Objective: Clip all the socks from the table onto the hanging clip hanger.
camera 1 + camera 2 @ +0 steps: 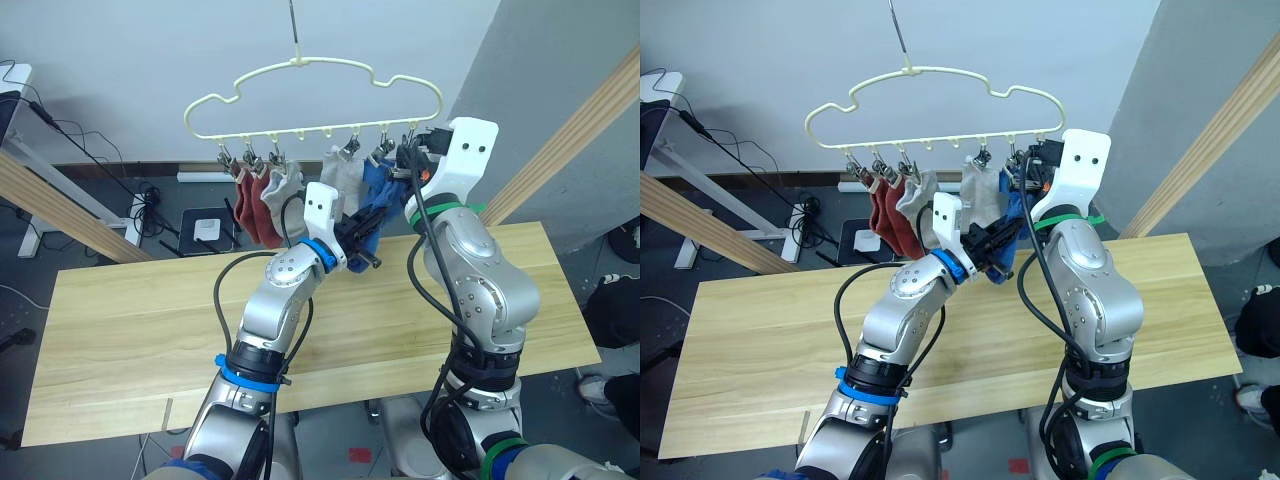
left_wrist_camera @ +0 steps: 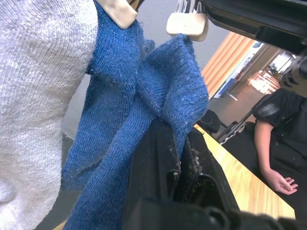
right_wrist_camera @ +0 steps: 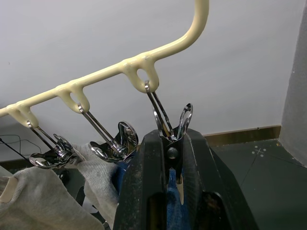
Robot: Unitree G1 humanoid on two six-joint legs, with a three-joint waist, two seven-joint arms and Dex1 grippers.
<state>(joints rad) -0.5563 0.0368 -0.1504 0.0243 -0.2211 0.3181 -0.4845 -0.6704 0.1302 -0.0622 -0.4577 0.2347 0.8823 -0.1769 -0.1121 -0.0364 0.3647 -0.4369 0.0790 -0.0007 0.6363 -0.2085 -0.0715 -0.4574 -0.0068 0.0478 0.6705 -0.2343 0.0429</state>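
Observation:
The pale yellow clip hanger hangs above the table. Clipped along it from the left are two rust red socks, two light grey socks and a blue sock. My left gripper is shut on a second blue sock, holding its cuff up under the end clip. My right gripper is shut on that end clip, squeezing its metal handles, and blue knit shows between the fingers below it.
Thick wooden poles slant at the right and left of the table. A person in black sits past the table's right end. Cables and a power strip lie on the floor behind.

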